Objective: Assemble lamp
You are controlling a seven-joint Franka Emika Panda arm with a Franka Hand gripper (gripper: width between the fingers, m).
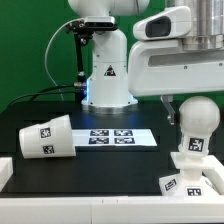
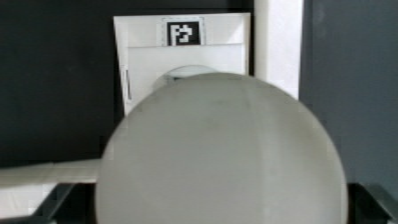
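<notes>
Exterior view is showing the smooth white bulb (image 1: pixel 197 120) standing upright on the boxy base (image 1: pixel 188 166); the gripper (image 1: pixel 178 106) is pinching it.

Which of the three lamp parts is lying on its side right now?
The shade, tipped over at the exterior view's left. The bulb and the base both stand upright at the exterior view's right.

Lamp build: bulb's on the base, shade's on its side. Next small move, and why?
Probably turn the gripper to screw the bulb into the base. The bulb stands upright on the base, while the shade lies on its side at the exterior view's left, apart, to be fetched.
</notes>
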